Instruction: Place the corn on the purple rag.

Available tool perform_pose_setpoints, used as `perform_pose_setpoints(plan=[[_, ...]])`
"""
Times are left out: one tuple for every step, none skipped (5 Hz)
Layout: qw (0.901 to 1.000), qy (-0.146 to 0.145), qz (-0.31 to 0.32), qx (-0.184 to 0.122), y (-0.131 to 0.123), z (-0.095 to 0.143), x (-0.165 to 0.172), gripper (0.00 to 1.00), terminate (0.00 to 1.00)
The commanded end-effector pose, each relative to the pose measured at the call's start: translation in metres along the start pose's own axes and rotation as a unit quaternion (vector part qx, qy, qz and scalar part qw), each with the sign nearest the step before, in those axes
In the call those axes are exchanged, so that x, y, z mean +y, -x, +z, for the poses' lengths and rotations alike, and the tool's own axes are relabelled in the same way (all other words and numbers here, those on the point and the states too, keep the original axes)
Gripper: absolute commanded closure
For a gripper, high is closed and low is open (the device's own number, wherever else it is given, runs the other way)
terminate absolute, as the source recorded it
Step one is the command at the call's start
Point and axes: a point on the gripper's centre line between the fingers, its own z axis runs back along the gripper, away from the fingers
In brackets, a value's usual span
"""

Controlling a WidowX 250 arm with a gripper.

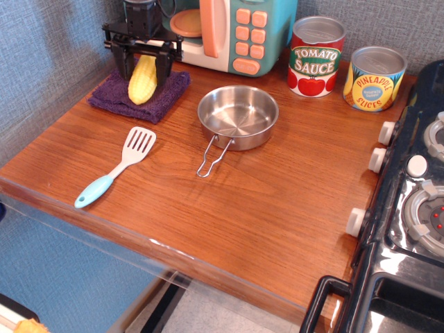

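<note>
Standing over the dark purple fuzzy folded rag (139, 97) at the back left of the wooden table (263, 208), the black gripper (143, 69) has its two fingers open around the yellow bumpy toy corn (143, 80). The corn points down and its tip looks like it touches the rag. I think the job is almost done; only moving the gripper away is left. To the right sits a shiny round steel pan (238, 116).
</note>
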Motion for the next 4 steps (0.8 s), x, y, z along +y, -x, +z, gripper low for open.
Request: perform_pose_setpoints(plan=[[0.9990, 0.005, -0.016, -0.042, 0.010, 0.052, 0.001, 0.00, 0.00], [0.9959, 0.016, -0.055, -0.070, 0.025, 0.092, -0.022, 0.00, 0.00], [0.9948, 0.024, -0.075, -0.065, 0.051, 0.116, -0.046, 0.00, 0.00], [0.9916, 0.055, -0.103, -0.056, 0.078, 0.116, -0.072, 0.00, 0.00]])
